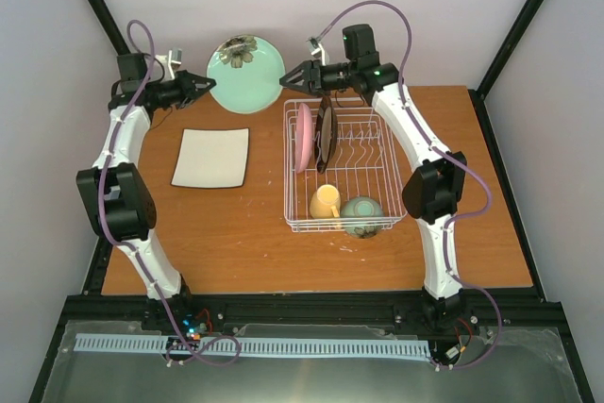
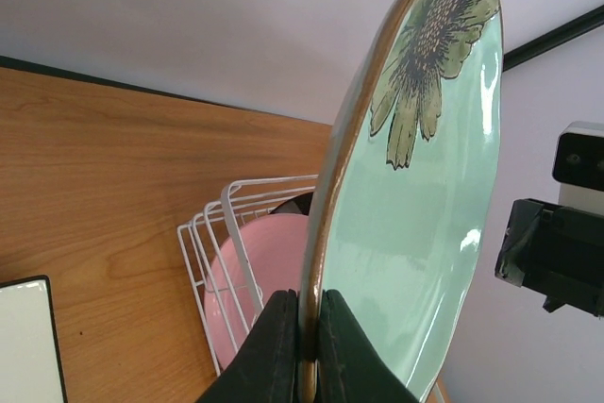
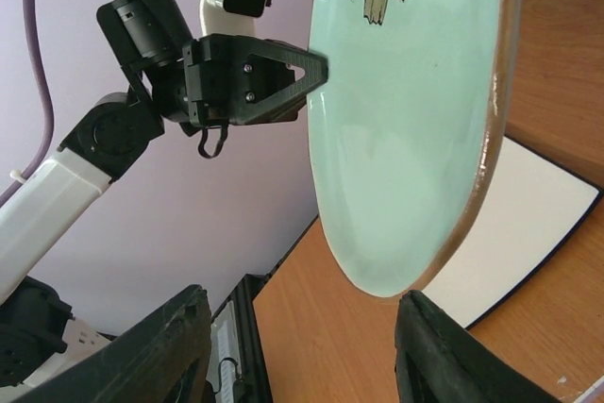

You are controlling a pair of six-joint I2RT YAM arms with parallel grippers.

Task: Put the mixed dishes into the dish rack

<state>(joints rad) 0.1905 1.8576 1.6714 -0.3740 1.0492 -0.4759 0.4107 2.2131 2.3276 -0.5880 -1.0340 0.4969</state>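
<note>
A teal flower-marked plate (image 1: 245, 77) is being held on edge in the air above the far side of the desk (image 1: 255, 252), between the two arms. It is being pinched at its left rim by the left pincer (image 1: 203, 82), which is clamped onto that thin edge. The right pincer (image 1: 293, 77) is being held half open just right of the plate, with nothing being gripped and no contact being shown.

On the right half of the desk, the dish rack (image 1: 373, 172) is being filled. A pink round plate (image 1: 303, 139) and a dark brown round plate (image 1: 327, 134) are being propped upright at its far end, and a yellow handled mug (image 1: 326, 202) and pale green bowl (image 1: 362, 214) are being kept at its near end. A cream square plate (image 1: 211, 158) is being left flat on the desk, left of the rack.

Several risks are being judged likely. The plate is being carried by a small bite of rim, so it could pivot or slip. If it were released before being gripped by the other pincer, it could fall onto the desk or rack. It could also be knocked against the upright plates while being lowered.
</note>
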